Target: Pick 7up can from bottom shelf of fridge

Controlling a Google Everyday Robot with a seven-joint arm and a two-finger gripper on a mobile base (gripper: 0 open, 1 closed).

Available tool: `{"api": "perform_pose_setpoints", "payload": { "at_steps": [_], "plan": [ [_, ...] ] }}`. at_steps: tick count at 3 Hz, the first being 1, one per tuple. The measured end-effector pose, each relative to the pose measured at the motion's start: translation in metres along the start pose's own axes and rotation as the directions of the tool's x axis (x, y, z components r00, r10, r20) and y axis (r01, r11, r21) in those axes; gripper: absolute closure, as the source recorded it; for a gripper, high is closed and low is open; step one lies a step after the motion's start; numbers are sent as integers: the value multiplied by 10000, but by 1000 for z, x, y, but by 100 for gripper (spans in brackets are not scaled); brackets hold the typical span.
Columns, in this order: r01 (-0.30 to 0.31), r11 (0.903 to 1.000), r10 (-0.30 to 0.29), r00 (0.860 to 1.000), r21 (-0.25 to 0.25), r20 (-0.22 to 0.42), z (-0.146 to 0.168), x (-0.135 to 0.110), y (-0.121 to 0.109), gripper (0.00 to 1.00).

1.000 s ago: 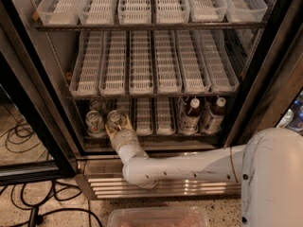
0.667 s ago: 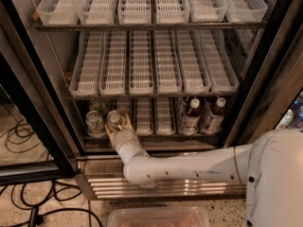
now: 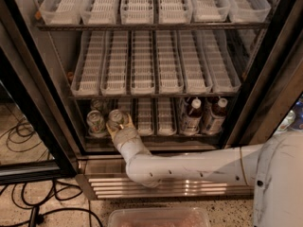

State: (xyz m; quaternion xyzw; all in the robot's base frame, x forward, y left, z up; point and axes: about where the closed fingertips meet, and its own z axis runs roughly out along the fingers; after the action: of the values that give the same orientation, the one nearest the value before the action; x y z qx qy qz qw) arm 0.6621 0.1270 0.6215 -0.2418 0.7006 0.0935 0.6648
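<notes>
The fridge (image 3: 28,103) stands open, with a black door frame and tiers of white slotted lanes. On the dim bottom shelf (image 3: 156,137), at the front left, stands the 7up can (image 3: 116,117), small, with a shiny silver lid. My gripper (image 3: 118,128) reaches in from the lower right on the white arm (image 3: 189,167). It sits right at the front of the can, covering its lower body. A second, similar can (image 3: 95,122) with a greenish body stands just left of it.
Two brown-liquid bottles with white caps (image 3: 191,115) (image 3: 215,113) stand at the right of the bottom shelf. The upper tiers (image 3: 142,65) hold only white lanes. A steel ribbed grille (image 3: 109,186) runs below. Black cables (image 3: 28,207) lie on the floor at left. A clear tray (image 3: 158,217) is at the bottom edge.
</notes>
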Motion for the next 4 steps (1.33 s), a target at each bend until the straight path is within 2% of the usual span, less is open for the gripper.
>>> {"api": "perform_pose_setpoints", "payload": {
  "at_steps": [4],
  "plan": [
    [-524, 9979, 515, 9983, -371, -258, -11, -13, 1, 100]
  ]
}}
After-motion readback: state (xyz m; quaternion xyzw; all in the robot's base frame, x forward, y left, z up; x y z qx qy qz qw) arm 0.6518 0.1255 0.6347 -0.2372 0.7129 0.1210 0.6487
